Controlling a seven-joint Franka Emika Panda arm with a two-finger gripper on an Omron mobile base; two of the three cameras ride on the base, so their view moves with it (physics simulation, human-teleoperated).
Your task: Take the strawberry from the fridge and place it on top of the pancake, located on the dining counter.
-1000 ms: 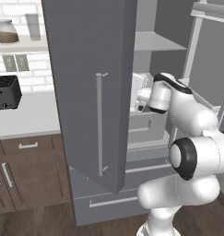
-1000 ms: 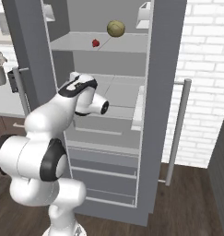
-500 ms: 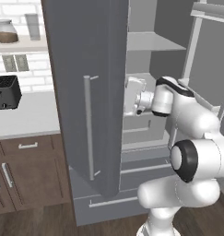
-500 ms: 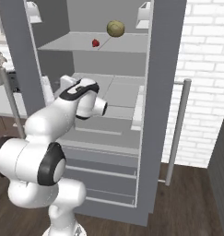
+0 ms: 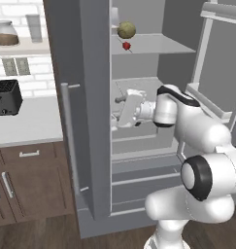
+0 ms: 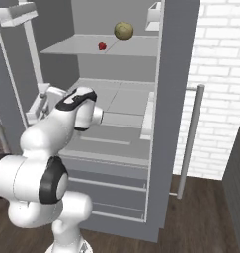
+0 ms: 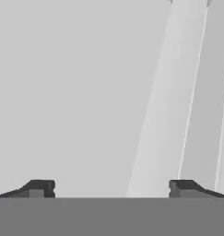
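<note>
well, the strawberry [image 5: 126,46] sits on the top shelf [image 6: 136,47] of the fridge [image 5: 85,121], just beside a green fruit [image 5: 126,30]. it looks tiny, light and soft, so pinch its sides gently. the gripper [image 5: 120,110] has its fingers spread wide, holding nothing.

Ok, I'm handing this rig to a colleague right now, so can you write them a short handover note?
Gripper: open, empty, fingers spread wide, beside the fridge's left door at middle-shelf height.
Strawberry: on the fridge's upper shelf, just in front of the olive-green round fruit, apart from it.
Fridge: both doors open.
Done: fridge opened.
Left: raise the gripper to the upper shelf, grasp the strawberry, carry it to the dining counter and set it on the pancake.
</note>
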